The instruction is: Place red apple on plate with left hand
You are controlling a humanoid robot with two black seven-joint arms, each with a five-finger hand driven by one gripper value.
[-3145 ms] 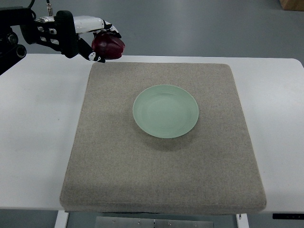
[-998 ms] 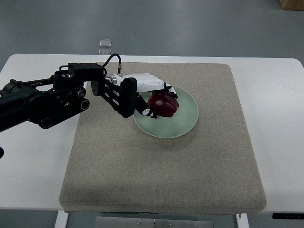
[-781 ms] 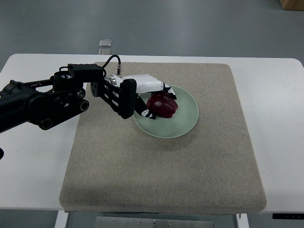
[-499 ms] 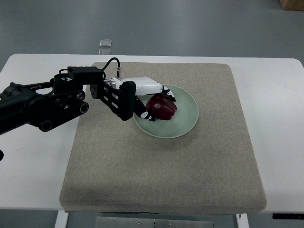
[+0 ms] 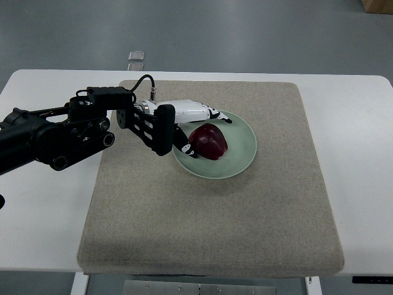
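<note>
Fingers (image 5: 216, 115) lifted off red apple (image 5: 209, 141) — left hand (image 5: 195, 125) seemingly open, at plate (image 5: 242, 147) left rim.

You have bright, even light from overhead, with nothing blown out. The white desk (image 5: 359, 160) reads clean and shows no hard glare. Shadows are soft: a faint dark rim lies under the near edge of the plate (image 5: 242, 150), and a diffuse shadow sits on the grey mat (image 5: 209, 233) beneath the left hand (image 5: 190, 126) and its black arm. The red apple (image 5: 209, 141) carries a small dull highlight on top. Focus holds sharp across the whole view, and the mat's weave stays readable. The desk edges bow slightly toward the corners of the picture.
</note>
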